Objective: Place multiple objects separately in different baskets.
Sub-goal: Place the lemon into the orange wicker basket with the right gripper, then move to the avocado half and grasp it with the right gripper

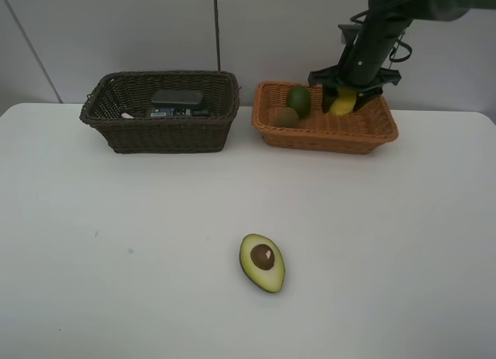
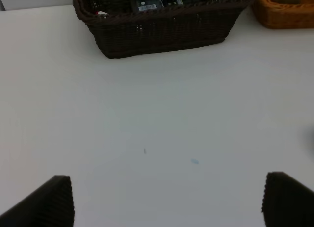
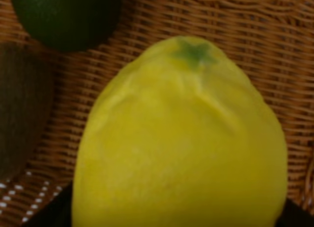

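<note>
At upper left of the overhead view a dark brown basket (image 1: 159, 111) sits on the white surface (image 1: 116, 243), holding a black block (image 1: 177, 98) and other small items too crowded to name. They seem to be the non-food things, sorted apart from the fruit.

The left gripper (image 2: 167, 200) does not show overhead. Its own camera shows the jaws spread wide and empty above bare surface, facing that basket from a distance, probably idle.

At lower centre a halved avocado (image 1: 262, 262) lies cut face up, pit showing. Its long axis runs from upper left to lower right of the frame. It is well apart from both baskets and likely still waits to be sorted.

At upper right an orange basket (image 1: 325, 126) holds a lime (image 1: 299, 100) touching a kiwi (image 1: 284, 117). Above its right half the right gripper (image 1: 343, 103) clamps a lemon (image 1: 342, 102), jaws closed on it, evidently to add it to the fruit. In the wrist view the lemon's green stem end points away from the jaws, its long axis running out from the grip.
</note>
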`<state>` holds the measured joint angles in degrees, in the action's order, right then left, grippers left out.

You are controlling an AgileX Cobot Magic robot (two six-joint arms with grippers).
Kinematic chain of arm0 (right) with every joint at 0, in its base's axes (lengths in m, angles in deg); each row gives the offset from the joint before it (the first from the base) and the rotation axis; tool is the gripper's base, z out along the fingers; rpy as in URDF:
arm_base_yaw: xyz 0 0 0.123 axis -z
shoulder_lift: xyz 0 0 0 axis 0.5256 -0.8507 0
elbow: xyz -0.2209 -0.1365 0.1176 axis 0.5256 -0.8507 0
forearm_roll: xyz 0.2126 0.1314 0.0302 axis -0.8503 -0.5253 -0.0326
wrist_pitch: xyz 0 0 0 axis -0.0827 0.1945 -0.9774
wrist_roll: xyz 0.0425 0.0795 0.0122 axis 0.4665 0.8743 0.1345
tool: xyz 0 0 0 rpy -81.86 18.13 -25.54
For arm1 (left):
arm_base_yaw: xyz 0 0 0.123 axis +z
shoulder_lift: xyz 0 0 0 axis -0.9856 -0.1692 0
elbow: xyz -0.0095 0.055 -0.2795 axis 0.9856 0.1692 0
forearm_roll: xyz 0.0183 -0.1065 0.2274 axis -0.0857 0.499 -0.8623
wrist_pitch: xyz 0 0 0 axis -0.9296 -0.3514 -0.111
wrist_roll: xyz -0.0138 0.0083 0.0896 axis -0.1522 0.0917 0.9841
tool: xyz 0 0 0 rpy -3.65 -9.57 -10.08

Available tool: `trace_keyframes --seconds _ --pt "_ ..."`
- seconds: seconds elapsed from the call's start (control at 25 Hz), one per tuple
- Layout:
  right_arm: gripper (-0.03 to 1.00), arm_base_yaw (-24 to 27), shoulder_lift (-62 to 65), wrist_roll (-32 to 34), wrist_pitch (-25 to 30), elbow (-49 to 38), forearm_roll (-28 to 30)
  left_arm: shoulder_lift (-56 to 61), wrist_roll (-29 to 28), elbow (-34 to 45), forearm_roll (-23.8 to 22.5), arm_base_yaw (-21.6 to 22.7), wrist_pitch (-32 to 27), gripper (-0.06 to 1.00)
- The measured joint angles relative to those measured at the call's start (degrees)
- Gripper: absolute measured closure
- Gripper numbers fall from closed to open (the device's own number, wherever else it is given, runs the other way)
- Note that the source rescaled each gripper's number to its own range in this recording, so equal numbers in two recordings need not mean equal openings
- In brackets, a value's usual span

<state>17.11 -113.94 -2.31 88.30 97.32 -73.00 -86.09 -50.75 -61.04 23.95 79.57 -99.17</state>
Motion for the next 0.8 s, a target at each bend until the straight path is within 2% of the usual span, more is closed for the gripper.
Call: trace_keyframes --seconds 0.08,0.2,0.28,0.56,0.8 --pt "0.32 0.00 -1.85 0.00 0.08 1.44 0.07 0.00 0.00 0.00 0.00 0.00 0.00 -0.06" --pt "0.07 0.00 -2.29 0.00 0.62 1.94 0.71 0.00 0.00 0.00 0.00 0.00 0.00 -0.06" --pt "0.01 0.00 -2.24 0.00 1.36 2.24 0.64 0.00 0.00 0.00 0.00 0.00 0.00 -0.06" --pt "-0.03 0.00 2.44 0.00 11.22 2.24 -1.85 0.00 0.00 0.00 0.00 0.00 0.00 -0.06" --pt "-0.03 -1.88 13.52 0.05 11.72 -4.93 -3.71 0.00 0.00 0.00 0.00 0.00 0.00 -0.06"
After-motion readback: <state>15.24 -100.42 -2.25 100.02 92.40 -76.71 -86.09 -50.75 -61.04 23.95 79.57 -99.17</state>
